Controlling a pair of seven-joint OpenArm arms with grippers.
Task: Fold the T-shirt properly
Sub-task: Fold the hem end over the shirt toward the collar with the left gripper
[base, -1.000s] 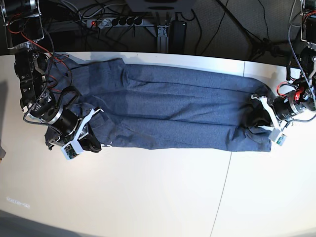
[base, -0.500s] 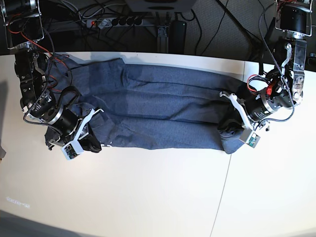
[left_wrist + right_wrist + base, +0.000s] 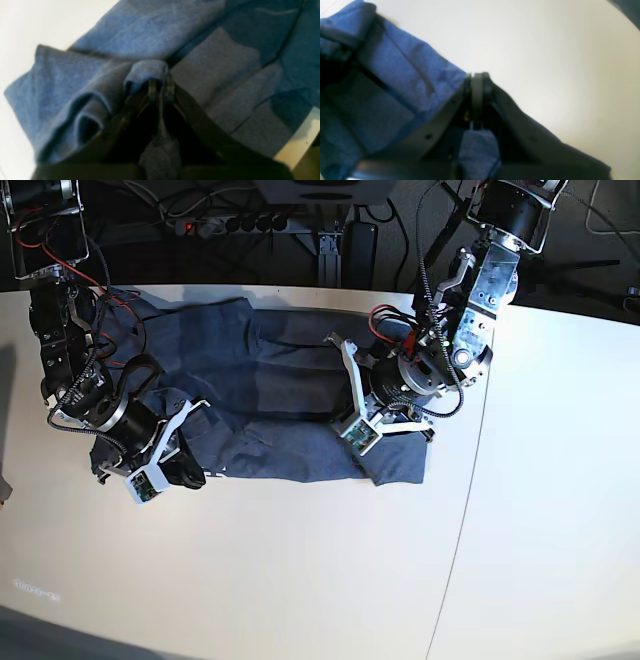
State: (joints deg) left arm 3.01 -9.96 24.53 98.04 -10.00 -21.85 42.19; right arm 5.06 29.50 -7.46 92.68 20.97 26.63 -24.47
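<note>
The blue-grey T-shirt (image 3: pixel 280 380) lies across the white table with its plain side up and no lettering in sight. Its right end is lifted and doubled over toward the middle. My left gripper (image 3: pixel 343 395) is over the shirt's middle, shut on a bunched fold of the cloth; the left wrist view shows the fingertips (image 3: pixel 160 83) pinching the fold of the shirt (image 3: pixel 200 75). My right gripper (image 3: pixel 190 448) is at the shirt's left front corner, well above the table. In the right wrist view it (image 3: pixel 477 85) is shut, with nothing between the fingers.
The white table (image 3: pixel 300 570) has bare surface in front of and to the right of the shirt, with a seam (image 3: pixel 455 560) running front to back. A power strip (image 3: pixel 235 223) and cables lie beyond the far edge.
My left gripper has swept from the table's right end to the middle, dragging the shirt's right end over itself. The right arm has not moved.
</note>
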